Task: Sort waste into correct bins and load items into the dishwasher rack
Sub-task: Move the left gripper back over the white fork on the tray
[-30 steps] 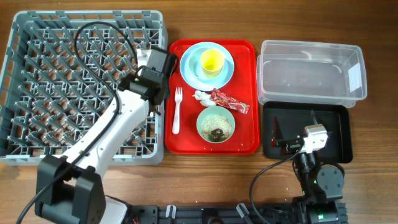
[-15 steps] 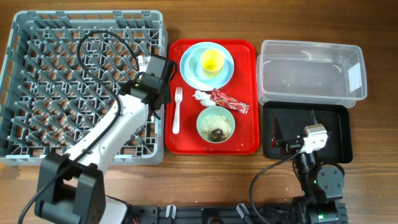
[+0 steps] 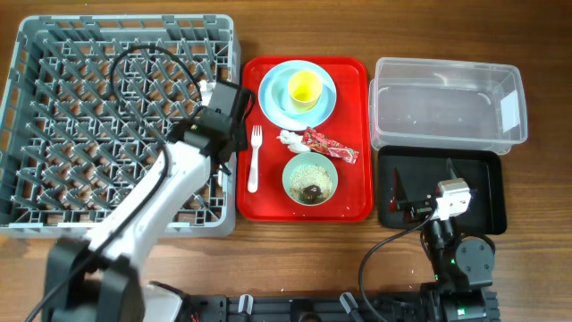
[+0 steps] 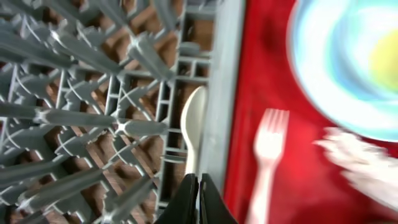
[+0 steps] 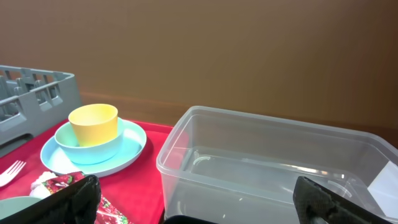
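My left gripper (image 4: 200,190) is shut on the handle of the white spoon (image 4: 193,121), which lies just inside the right wall of the grey dishwasher rack (image 3: 54,89). On the red tray lie the white fork (image 3: 255,159), the crumpled tissue (image 3: 290,139), the red wrapper (image 3: 331,146) and a bowl (image 3: 310,179) with rice and brown scraps. The yellow cup (image 3: 305,88) sits in a second bowl on the blue plate (image 3: 277,105). My right gripper (image 5: 199,199) is open and empty over the black tray (image 3: 483,192).
The clear tub (image 3: 444,64) stands at the far right behind the black tray and holds a few small white bits. The red tray (image 3: 268,201) lies between the rack and the bins. The left arm stretches across the rack's right half.
The left wrist has shifted a little toward the near side along the rack's right edge. The right arm and the things on the red tray have not moved.
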